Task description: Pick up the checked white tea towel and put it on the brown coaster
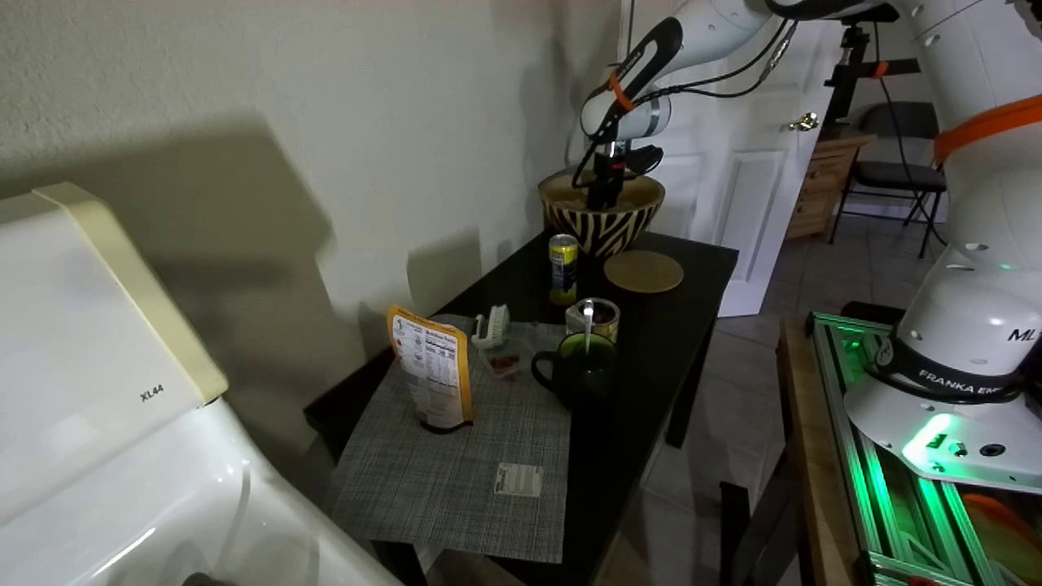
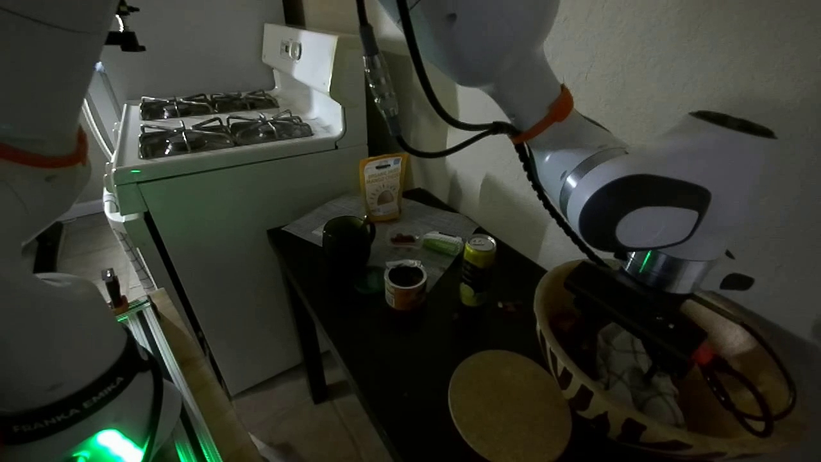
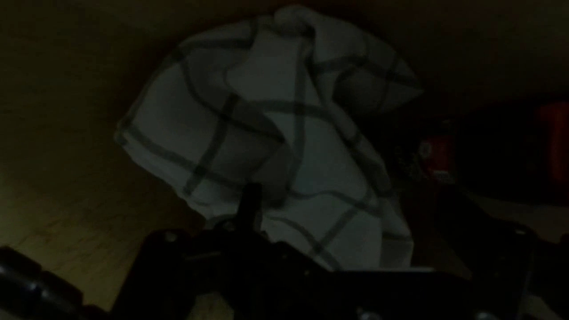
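the checked white tea towel (image 3: 306, 146), crumpled soft fabric with grey crossing lines, lies inside the large round zebra-striped bowl (image 1: 602, 232), whose inner side is tan. the white robot arm (image 1: 720, 32) with orange bands reaches over the bowl, and its black fingers (image 3: 250, 206) are down within it. in the dim wrist view they stand wide apart, with part of the towel showing in the space between them and nothing gripped; one tip shows in front of the towel's lower part, the other to the right of it. whether either tip touches the fabric i cannot tell. a dark object with a red patch (image 3: 438, 155), too dim to name, sits near the towel.

the flat round brown coaster (image 2: 510, 404) lies on the black worktop (image 2: 417, 366), just beside the bowl. a slim yellow and dark metal can (image 2: 478, 269) stands upright near it. further along are a small round open tub (image 2: 405, 295) with a printed label and a dark green mug (image 1: 582, 378) with its handle. on the grey woven placemat (image 1: 456, 488), an orange and white pouch (image 1: 431, 366) stands upright, near a clear plastic container (image 2: 404, 239) of reddish pieces.
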